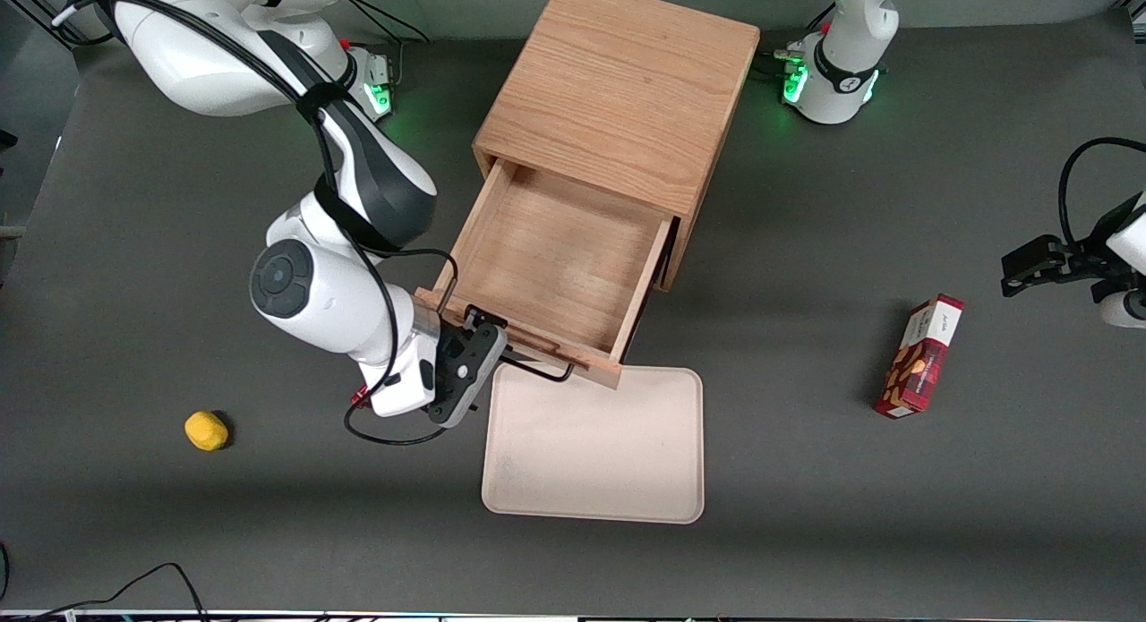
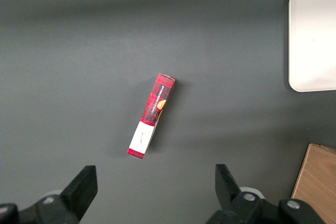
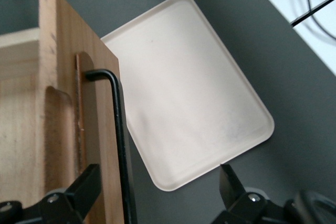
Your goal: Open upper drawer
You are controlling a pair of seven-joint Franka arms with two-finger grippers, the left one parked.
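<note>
- Oak upper drawer (image 1: 555,264), centre of the front view, is already pulled well out of the cabinet (image 1: 618,94).
- Looks stiff and light-ish; grab the thin black handle (image 3: 119,145).
- gripper (image 1: 483,340) is spread around that handle, not pinching.

Oak upper drawer (image 1: 555,255), black gripper (image 1: 498,346)

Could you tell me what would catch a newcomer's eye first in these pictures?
First, the upper drawer, pulled far out of the wooden cabinet and showing a bare wooden floor. The end effector sits at the drawer's black handle with its fingers spread, one on each side of the bar. A pale tray lies on the table in front of the drawer, partly under its front edge.
</note>
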